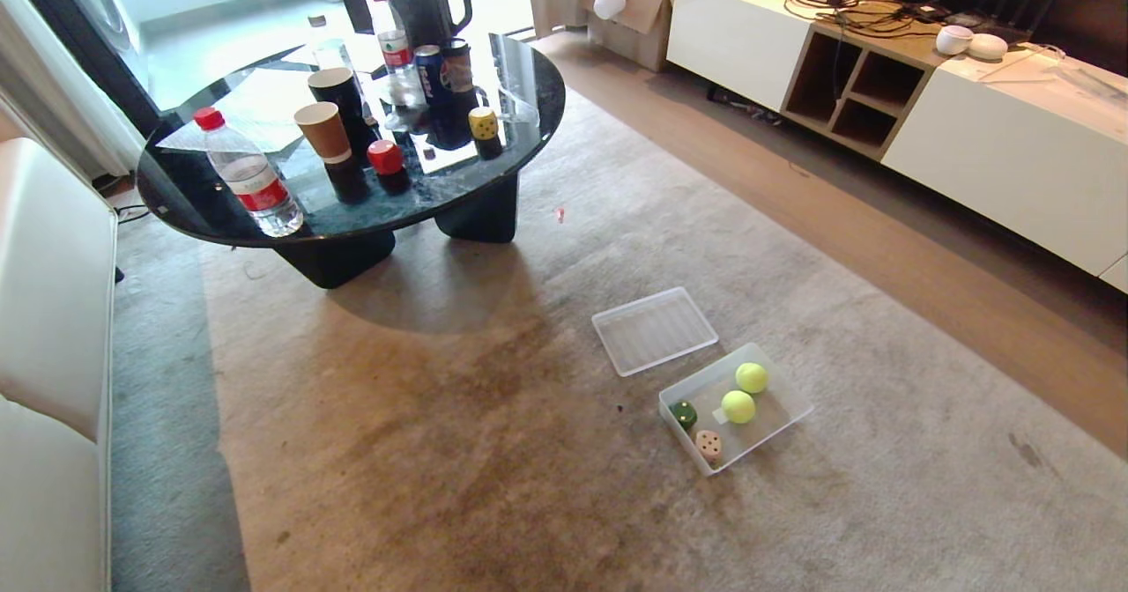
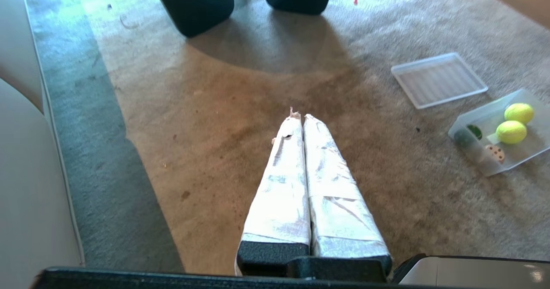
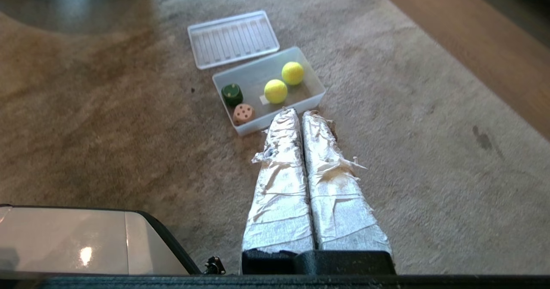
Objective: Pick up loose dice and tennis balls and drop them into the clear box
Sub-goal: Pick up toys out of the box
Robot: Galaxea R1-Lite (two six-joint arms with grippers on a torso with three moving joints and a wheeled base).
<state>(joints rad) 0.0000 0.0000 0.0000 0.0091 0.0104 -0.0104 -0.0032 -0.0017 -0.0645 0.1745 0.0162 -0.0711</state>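
Head view: clear box (image 1: 782,413) on the carpet (image 1: 493,451), holding two tennis balls (image 1: 745,392), a dark green die (image 1: 683,414) and a tan die (image 1: 708,445). Ribbed lid (image 1: 654,330) flat just beside the box, on its far side. Yellow die (image 1: 483,123) and red die (image 1: 385,158) up on the round black table (image 1: 520,147), among bottles and cups, well apart from the box. No arm visible here.

Left wrist view: left gripper (image 2: 299,118) clenched, fingers pressed together, nothing between them, hanging over bare carpet. Box, balls and two dice off to one side, lid near them.

Right wrist view: right gripper (image 3: 296,113) likewise clamped on nothing, tips just short of the box's near wall. Both balls, green die and tan die clearly inside.

Progress, judged: roughly two thirds done, four items boxed. Left: yellow and red dice, to be fetched from the table. No loose balls spotted anywhere on the floor.
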